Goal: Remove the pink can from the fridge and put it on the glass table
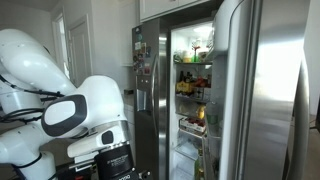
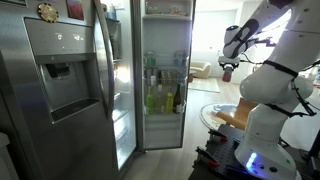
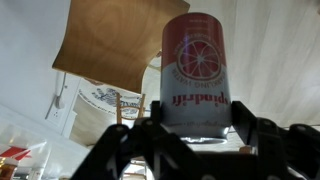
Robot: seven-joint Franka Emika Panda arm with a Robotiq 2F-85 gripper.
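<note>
- Kitchen: the fridge (image 2: 70, 90) stood open.
- The gripper (image 3: 196, 120) clamped the pink can (image 3: 197, 65), well apart from the fridge.
- Risk: a shallow grip could let it slip.

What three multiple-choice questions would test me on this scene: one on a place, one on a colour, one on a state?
1. Where is the can?
A. on a fridge shelf
B. between the jaws
C. on the floor

2. What colour is the round picture on the can?
A. pinkish red
B. blue
C. green

3. How is the fridge door that has no dispenser?
A. shut
B. open
C. taken off

Answers:
1 B: the wrist view shows the jaws closed on the can's sides.
2 A: the wrist view shows a pinkish-red fruit slice on the can.
3 B: both exterior views show the lit shelves behind the swung-out door.
</note>
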